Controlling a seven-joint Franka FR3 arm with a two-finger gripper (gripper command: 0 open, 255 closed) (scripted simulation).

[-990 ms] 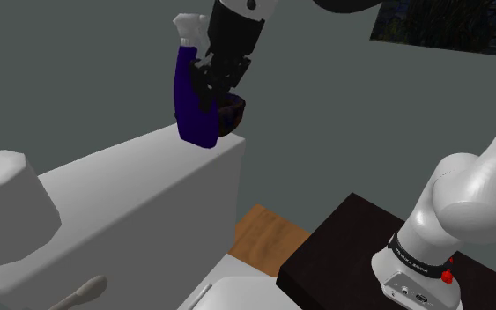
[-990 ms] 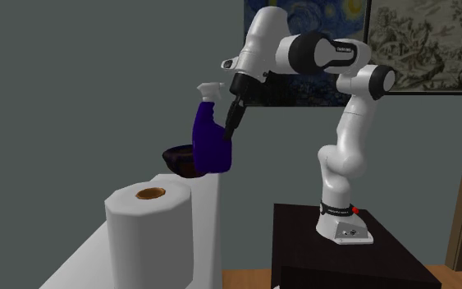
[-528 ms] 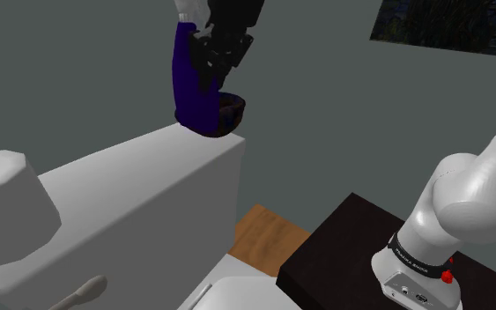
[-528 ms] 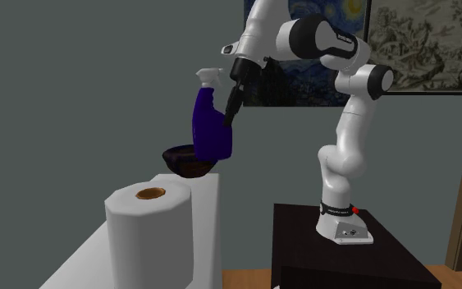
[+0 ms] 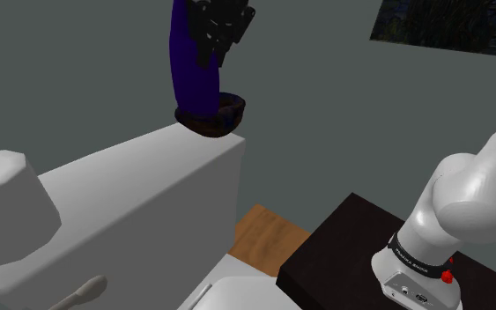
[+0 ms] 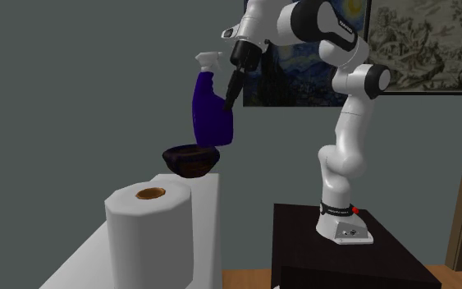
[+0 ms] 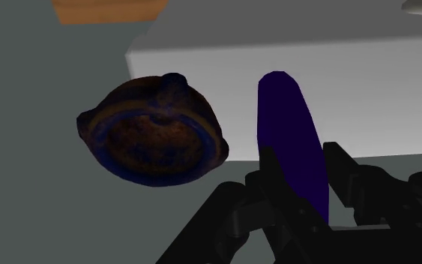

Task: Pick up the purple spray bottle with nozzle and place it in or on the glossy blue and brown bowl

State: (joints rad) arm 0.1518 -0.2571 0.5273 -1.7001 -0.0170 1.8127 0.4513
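**Purple spray bottle (image 6: pixel 211 115) lifted over bowl (image 6: pixel 192 158)**

Fingers (image 7: pixel 340 166) clamp its body. Within the last second it rose and straightened; its base hangs just above the bowl, below and beside the fingers on the white surface (image 5: pixel 131 194). Centring and lowering remain.

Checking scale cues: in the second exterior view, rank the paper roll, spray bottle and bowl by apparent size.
1. paper roll, though nearest the camera
2. purple spray bottle
3. dark bowl
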